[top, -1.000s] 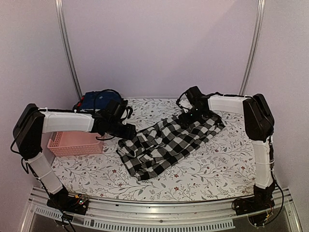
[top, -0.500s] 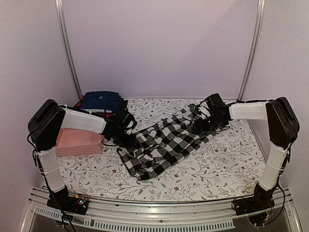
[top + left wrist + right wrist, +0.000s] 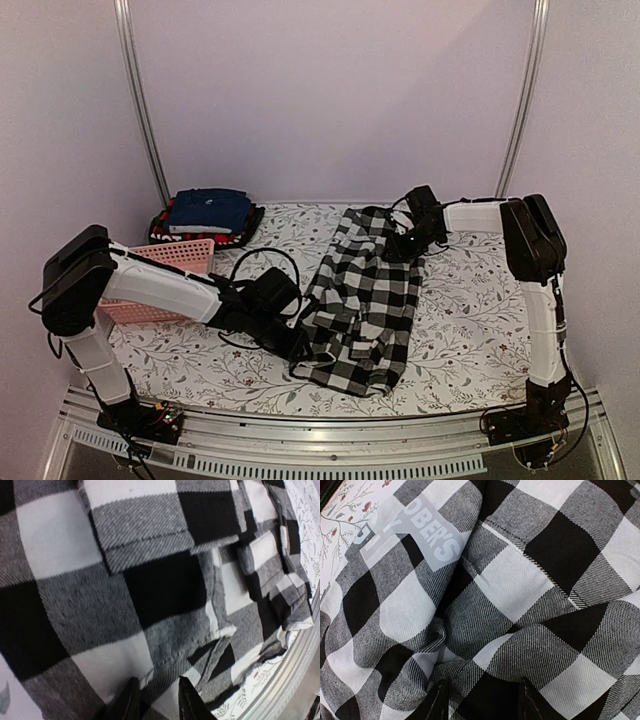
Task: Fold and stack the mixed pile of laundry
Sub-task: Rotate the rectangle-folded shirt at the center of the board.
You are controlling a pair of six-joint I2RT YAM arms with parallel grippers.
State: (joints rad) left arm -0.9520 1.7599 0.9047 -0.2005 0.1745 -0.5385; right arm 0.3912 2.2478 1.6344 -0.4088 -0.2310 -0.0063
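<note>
- The checked shirt (image 3: 365, 300) lies spread on the middle of the table (image 3: 470, 320) as a long band. It runs from the far side down toward the near edge, and its near end is creased and doubled over.
- The left gripper (image 3: 300, 345) sits low at the shirt's near-left edge. In the left wrist view its 2 fingers (image 3: 131, 702) stand close together with a ridge of checked cloth between them, but it is partly open and opening, not clenched on the shirt's border.
- The right gripper (image 3: 405, 240) is at the shirt's far end. In the right wrist view its fingers (image 3: 440, 700) stand wider apart with bunched fabric between them. I cannot tell whether they are clamped or only straddling the folds.
- A grey patch with white lettering (image 3: 420, 535) shows on the cloth ahead of the right fingers, partly wrapped over a fold.
- With 1 gripper at each end, the arms can probably draw the garment taut and flat, which a clean fold needs.
- At the far-left corner the navy blue trousers (image 3: 208, 208) rest folded on the red-and-black plaid piece (image 3: 165, 230). This looks like the stack under way, kept well apart from the working area.
- The pink basket (image 3: 170, 262) stands just in front of that stack, beside the left arm.
- The step in hand appears to be straightening the shirt. The folding itself is not yet done.
</note>
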